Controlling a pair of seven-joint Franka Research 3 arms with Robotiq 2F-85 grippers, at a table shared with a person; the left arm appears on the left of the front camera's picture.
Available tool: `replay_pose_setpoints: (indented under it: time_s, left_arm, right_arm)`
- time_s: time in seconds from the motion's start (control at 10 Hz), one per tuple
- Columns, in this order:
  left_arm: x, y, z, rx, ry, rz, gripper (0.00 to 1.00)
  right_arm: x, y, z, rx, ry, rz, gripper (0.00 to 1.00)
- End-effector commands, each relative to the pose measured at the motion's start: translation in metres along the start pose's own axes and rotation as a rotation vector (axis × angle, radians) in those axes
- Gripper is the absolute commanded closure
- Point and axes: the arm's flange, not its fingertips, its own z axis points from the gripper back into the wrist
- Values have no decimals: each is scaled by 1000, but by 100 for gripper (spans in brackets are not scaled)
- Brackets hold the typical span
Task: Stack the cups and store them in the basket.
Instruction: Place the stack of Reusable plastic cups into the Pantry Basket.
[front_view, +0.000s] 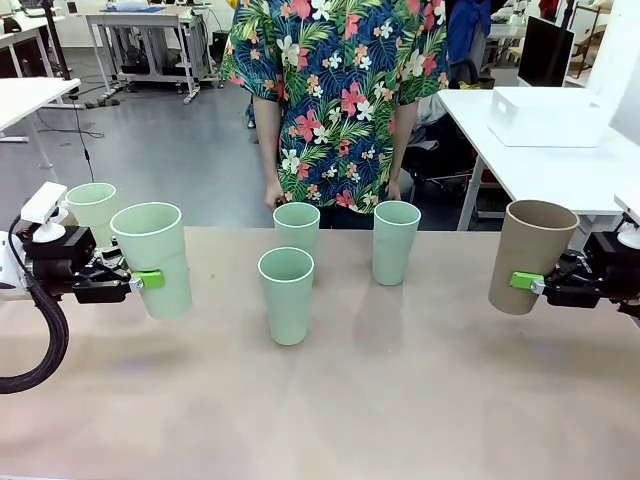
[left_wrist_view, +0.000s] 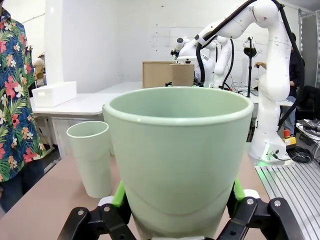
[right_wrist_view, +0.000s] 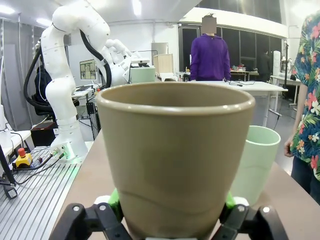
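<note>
Tan cup (front_view: 535, 245) in right hand (front_view: 526, 283), mint cup (front_view: 155, 250) in left hand (front_view: 150, 281).

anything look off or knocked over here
Nothing is spilled or broken. The loose green cups stand upright on the table. The green cup in the left gripper and the brown cup in the right gripper are upright, and both are gripped. Only oddity: the white basket sits on another table, far right.
</note>
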Motion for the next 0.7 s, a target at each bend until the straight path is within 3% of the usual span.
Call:
replay_pose_setpoints:
  time_s: [0.0, 0.6]
  left_arm:
    - [1, 0, -1, -3, -2, 7, 13]
    - [1, 0, -1, -3, -2, 7, 13]
  right_arm:
    - [2, -1, 0, -12, -3, 2, 17]
    - [2, -1, 0, -12, -3, 2, 17]
